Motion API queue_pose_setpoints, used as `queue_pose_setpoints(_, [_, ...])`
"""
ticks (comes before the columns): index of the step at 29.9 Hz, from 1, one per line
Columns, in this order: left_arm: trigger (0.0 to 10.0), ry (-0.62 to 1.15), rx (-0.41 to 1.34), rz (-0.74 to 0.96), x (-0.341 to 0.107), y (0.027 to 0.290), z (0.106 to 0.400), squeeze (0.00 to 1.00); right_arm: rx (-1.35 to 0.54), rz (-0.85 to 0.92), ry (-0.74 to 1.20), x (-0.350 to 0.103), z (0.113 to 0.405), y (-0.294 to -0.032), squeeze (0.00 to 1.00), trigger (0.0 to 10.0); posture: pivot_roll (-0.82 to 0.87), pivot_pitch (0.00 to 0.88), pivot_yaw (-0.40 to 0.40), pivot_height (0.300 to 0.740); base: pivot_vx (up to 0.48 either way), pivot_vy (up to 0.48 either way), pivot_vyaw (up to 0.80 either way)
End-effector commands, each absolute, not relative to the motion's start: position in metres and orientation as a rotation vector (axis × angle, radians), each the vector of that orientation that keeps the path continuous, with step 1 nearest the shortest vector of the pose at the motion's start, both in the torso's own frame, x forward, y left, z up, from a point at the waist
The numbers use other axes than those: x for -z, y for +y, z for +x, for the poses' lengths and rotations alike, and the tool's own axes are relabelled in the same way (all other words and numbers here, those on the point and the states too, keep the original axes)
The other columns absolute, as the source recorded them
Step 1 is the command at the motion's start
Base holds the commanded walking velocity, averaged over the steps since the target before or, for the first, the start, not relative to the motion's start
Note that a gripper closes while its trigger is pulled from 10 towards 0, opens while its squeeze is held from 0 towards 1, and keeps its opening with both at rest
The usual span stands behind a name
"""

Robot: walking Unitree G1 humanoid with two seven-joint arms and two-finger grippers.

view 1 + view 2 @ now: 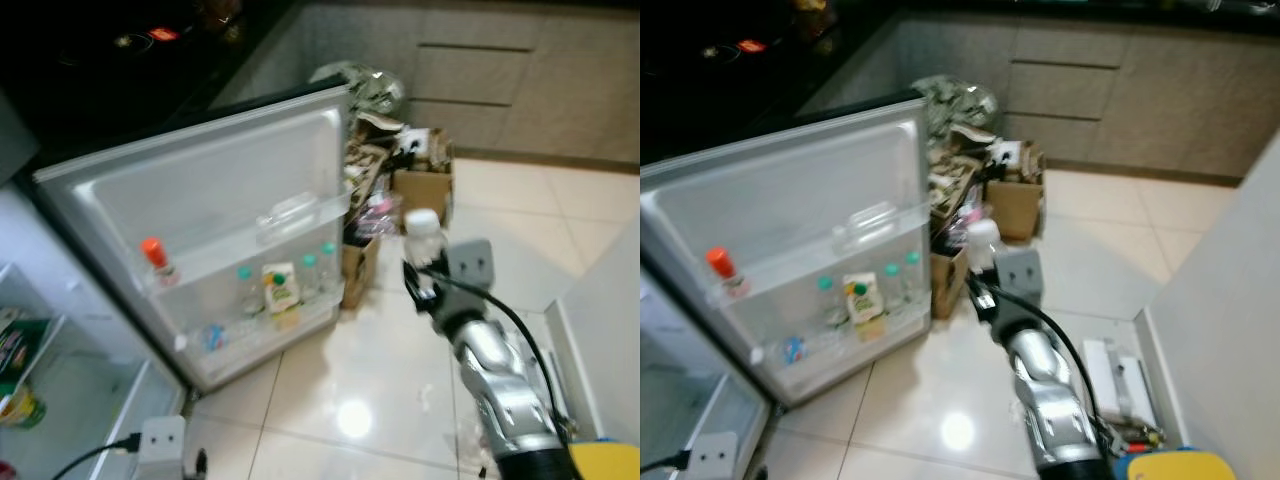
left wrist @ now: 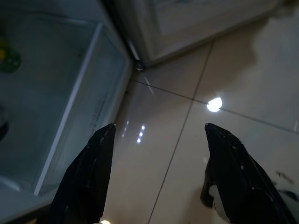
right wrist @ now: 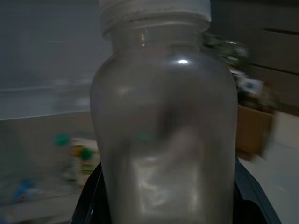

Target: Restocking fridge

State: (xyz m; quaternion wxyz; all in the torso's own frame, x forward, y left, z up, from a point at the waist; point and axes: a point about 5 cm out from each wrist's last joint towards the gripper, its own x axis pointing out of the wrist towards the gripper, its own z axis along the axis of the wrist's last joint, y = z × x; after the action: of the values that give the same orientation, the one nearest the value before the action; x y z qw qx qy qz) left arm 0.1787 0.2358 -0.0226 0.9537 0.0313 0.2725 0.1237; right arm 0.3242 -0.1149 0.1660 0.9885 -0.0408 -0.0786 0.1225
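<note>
Right gripper [image 1: 425,283]: raised in front of the robot, right of the open fridge door, its black fingers pinching the lower body of a clear plastic bottle from both sides.
Bottle [image 3: 163,121]: upright in the right gripper, clear, with a white screw cap; held above the floor, level with the door's lower shelf and well apart from it.
Left gripper [image 2: 156,177]: low at the near left, by the bottom corner of the fridge; its two black fingers [image 2: 91,172] are spread wide with bare tile between them.
Fridge door [image 1: 210,190]: swung open toward the robot, white inner side showing, left of centre.
Upper door shelf: a bottle with an orange cap [image 1: 156,260] stands at its left end; a clear lidded compartment [image 1: 290,215] sits toward its right end.
Lower door shelf: a carton with a green cap [image 1: 281,290] near the middle, small bottles with teal caps [image 1: 245,285] on either side of it, and a blue-labelled item [image 1: 212,338] lying at the left.
Fridge interior [image 1: 60,390]: at the near left, a glass shelf edge and a green package visible.
Cardboard boxes [image 1: 420,180]: cluttered pile on the floor just beyond the door's far right edge.
Floor [image 1: 350,400]: glossy pale tile with a lamp reflection.
Cabinets [image 1: 500,80]: grey drawer fronts along the far wall.
</note>
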Motion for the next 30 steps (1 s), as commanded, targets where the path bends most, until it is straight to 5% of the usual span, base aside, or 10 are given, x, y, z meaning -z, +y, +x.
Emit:
queue_pose_setpoints(1, [10.0,0.611,-0.263,0.073,0.0313,0.2388,0.1652,0.0,-0.227,-0.087,-0.145,-0.1615,0.3235,-0.1201,0.0,10.0,-0.06,0.177,-0.009,0.71,0.0,0.0,0.8])
queue_pose_setpoints(30, [10.0,0.638,-0.263,0.083,0.0344,0.2383,0.1644,0.0,-0.193,-0.09,-0.138,-0.1578,0.3249,-0.1241,0.0,10.0,-0.06,0.178,-0.004,0.71,0.0,0.0,0.79])
